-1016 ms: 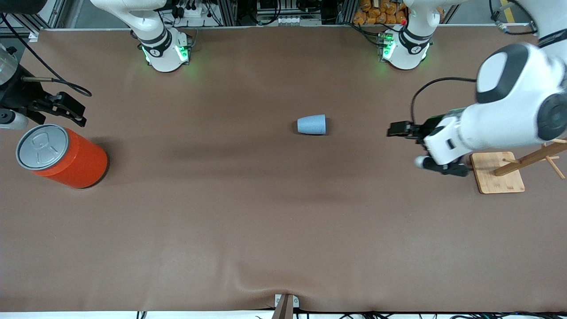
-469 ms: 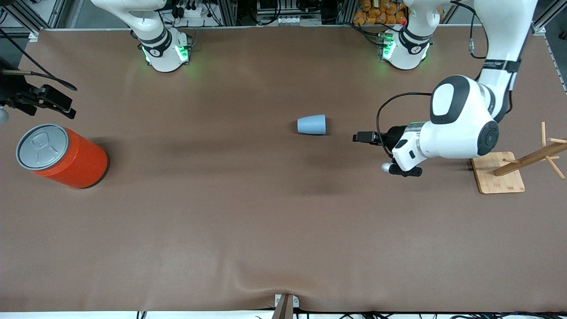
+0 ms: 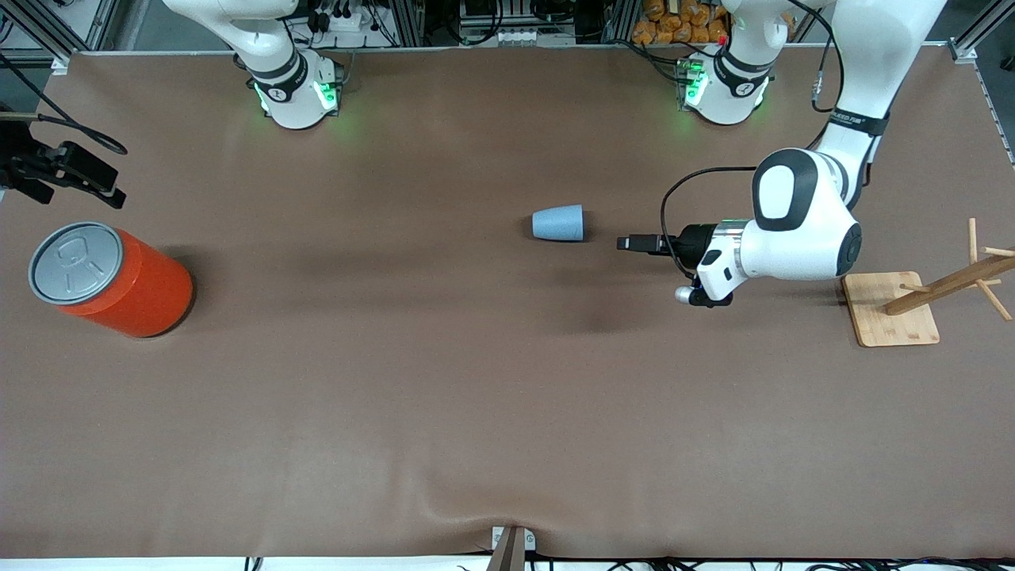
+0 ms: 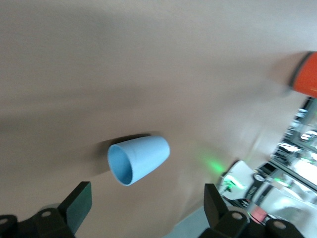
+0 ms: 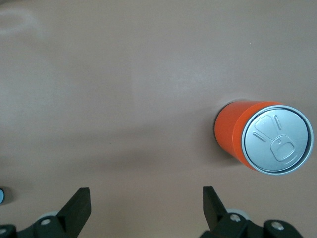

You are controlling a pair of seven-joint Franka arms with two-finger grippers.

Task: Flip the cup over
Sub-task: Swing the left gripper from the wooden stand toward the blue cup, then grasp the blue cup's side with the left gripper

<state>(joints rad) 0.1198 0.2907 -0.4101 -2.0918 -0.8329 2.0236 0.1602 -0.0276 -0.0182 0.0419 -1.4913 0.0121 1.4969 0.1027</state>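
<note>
Table (image 3: 444, 396) carries a can (image 3: 111, 279) at the right arm's end and a cup (image 3: 558, 223) lying on its side near the middle, mouth toward the left arm's end. Right gripper (image 3: 63, 173) waits released above the table beside the can. Left gripper (image 3: 634, 243) is still well above the table, approaching the cup's mouth, jaws wide. Risk, as I judge it: a finger (image 4: 77, 206) nudges the rim, and the light cup rolls away.

Lighting: even, bright overhead; soft shadows on tabletop (image 3: 444, 381); left wrist view motion-blurred; front view sharp.
</note>
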